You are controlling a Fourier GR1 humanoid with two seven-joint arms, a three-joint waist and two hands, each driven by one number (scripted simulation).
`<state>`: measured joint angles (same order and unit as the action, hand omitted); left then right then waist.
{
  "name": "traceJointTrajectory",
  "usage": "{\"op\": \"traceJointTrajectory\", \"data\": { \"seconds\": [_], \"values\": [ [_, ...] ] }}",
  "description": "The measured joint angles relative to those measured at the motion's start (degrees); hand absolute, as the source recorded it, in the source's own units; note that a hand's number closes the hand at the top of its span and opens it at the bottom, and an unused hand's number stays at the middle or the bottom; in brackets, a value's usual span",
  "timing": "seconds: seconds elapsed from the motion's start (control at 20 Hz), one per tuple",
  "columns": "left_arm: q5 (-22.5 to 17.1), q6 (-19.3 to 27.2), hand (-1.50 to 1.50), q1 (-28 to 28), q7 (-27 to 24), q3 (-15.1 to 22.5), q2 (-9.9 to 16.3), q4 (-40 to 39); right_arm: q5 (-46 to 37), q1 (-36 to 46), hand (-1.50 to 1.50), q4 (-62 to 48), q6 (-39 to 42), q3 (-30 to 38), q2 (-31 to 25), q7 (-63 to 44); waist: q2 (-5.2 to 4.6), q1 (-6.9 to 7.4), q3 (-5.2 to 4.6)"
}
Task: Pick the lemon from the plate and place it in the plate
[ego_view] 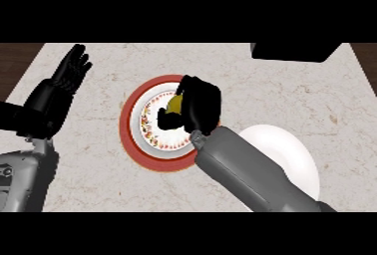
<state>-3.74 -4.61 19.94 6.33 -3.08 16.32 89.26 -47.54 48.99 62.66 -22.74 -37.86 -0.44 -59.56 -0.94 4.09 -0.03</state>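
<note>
right hand [199,102]: over the red-rimmed plate, back of hand up, forearm coming in from lower right
right fingers [168,119]: curled down round the lemon, thumb side and fingertips wrapped on it
lemon [175,102]: yellow, mostly hidden under the right hand; only a small patch visible between palm and fingers; sits over the middle of the red-rimmed plate; lifted or resting on it, cannot tell
red-rimmed plate [132,107]: round, red outer band, white inner ring with a small flowered pattern; lies flat on the worktop at centre of view; right side covered by hand and forearm
white plate [283,144]: plain white, just right of the red-rimmed plate and lower in view; left part hidden behind the right forearm; touching the red-rimmed plate or apart, cannot tell
left hand [70,69]: at upper left of view, resting, well apart from both plates
left fingers [77,55]: straight, pointing up the view, holding nothing
left forearm [22,169]: grey, along the left edge
right forearm [250,174]: grey, crosses the lower right edge of the red-rimmed plate and the left part of the white plate
worktop [95,169]: pale marbled surface, carries both plates
black box [294,51]: dark block at top right edge of the worktop, well apart from the plates
dark wood strip [18,57]: visible past the worktop's upper left corner
</note>
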Motion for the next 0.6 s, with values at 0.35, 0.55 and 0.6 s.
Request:
{"op": "traceJointTrajectory", "data": {
  "seconds": [0.35, 0.55, 0.6],
  "values": [
    [0.57, 0.01, 0.0, 0.7, 0.55, 1.47, -1.06, 0.83, 10.01, 2.75, -1.5, -10.02, -10.47, 1.15, 0.09, 2.95, -0.52, 1.89, 0.06],
    [0.55, -0.18, 0.0, 1.54, 0.55, 1.48, -1.18, 0.32, 15.27, 4.87, -1.5, -12.82, -16.5, 0.62, 0.17, 5.94, -0.71, 2.54, 0.08],
    [0.45, -0.2, 0.0, 1.71, 0.76, 1.57, -1.37, 0.25, 16.1, 5.22, -1.5, -13.21, -18.31, 0.41, 0.17, 6.87, -0.68, 2.53, 0.08]
  ]
}}
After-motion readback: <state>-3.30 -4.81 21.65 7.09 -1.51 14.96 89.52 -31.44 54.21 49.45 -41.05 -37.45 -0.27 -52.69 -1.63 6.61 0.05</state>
